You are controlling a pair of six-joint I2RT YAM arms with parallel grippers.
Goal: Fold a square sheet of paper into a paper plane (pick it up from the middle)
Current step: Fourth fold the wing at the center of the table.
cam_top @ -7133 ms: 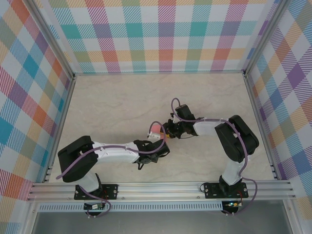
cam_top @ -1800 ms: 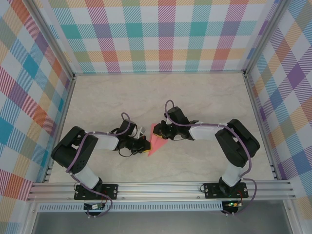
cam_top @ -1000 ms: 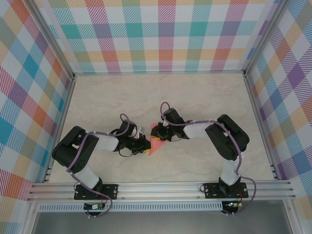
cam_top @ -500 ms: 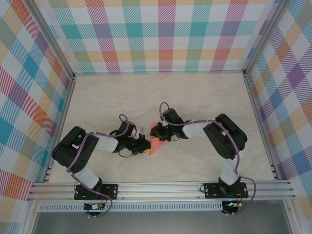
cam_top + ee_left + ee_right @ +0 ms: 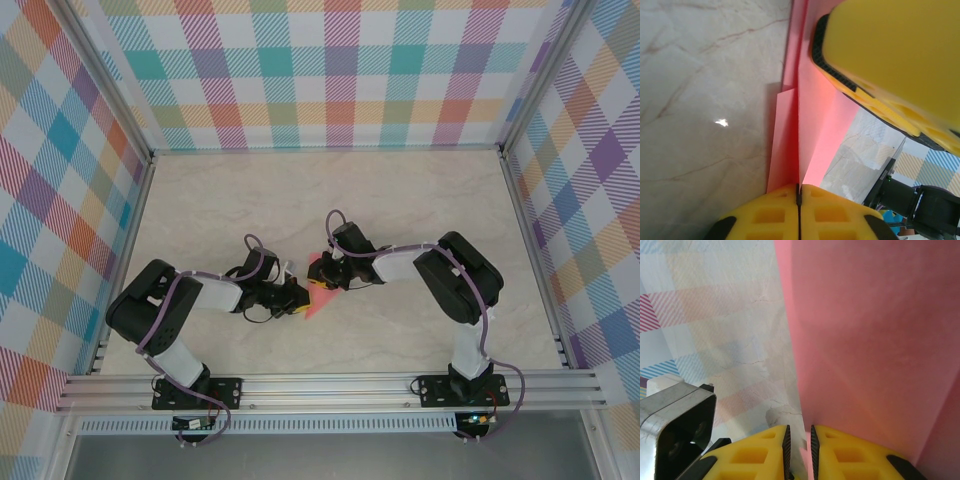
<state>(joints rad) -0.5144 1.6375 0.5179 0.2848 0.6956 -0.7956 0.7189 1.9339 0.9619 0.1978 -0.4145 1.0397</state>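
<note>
Paper plane [image 5: 312, 302] lies near-to-far, tip toward near edge; left claw [image 5: 799, 188] pinches its crease; right claw [image 5: 799, 432]: cannot tell

I'm looking into a robot lab's test cell: a marble-look counter [image 5: 250, 200] boxed in by an aluminium frame [image 5: 105, 80], bright plaid panels [image 5: 330, 80] for walls, and a cabled left arm [image 5: 190, 298] and right arm [image 5: 462, 285] bolted to a rail [image 5: 330, 385].

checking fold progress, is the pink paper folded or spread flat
Folded. The left wrist view shows the paper with a sharp centre crease and layered flaps, pinched in the left gripper.
</note>
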